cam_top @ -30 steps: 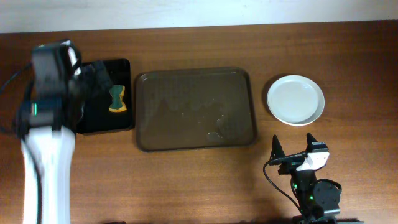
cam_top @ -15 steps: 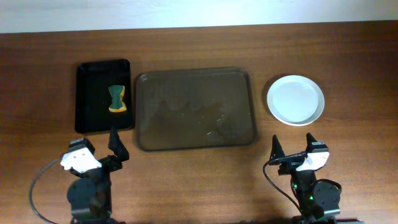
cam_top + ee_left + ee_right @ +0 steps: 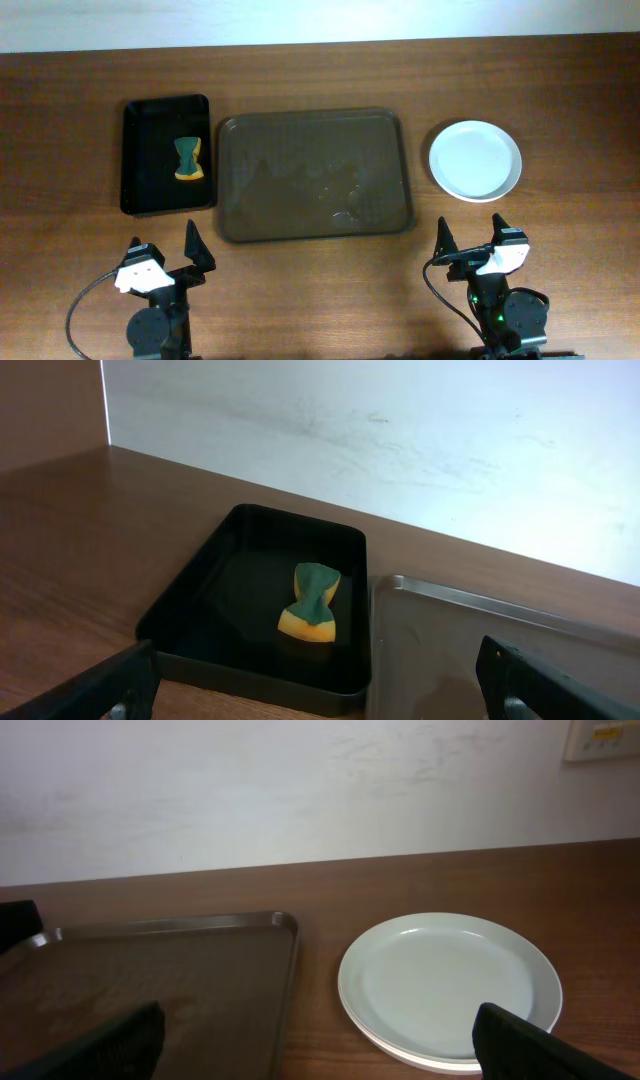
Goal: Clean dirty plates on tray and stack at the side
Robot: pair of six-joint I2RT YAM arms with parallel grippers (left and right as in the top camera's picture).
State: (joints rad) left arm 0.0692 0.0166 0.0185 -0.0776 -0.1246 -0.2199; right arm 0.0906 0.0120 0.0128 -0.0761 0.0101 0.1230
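A wall plate [image 3: 603, 738] is seen high and to the right of the right claw [image 3: 471, 236]; its yellowish label is too blurred to be read. Both claws are held spread wide, with nothing gripped. The plates [image 3: 475, 160] are stacked on the table [image 3: 300, 290] just ahead of the right claw, beside the tray [image 3: 290, 150] and apart from it; their number cannot be told. The tray is found ahead and to the left of that claw, and ahead and to the right of the left claw [image 3: 163, 245]; faint wet marks are seen in it. Ahead of the left claw a black tray [image 3: 145, 190] is set, in which a green-and-yellow sponge [image 3: 188, 160] is laid.
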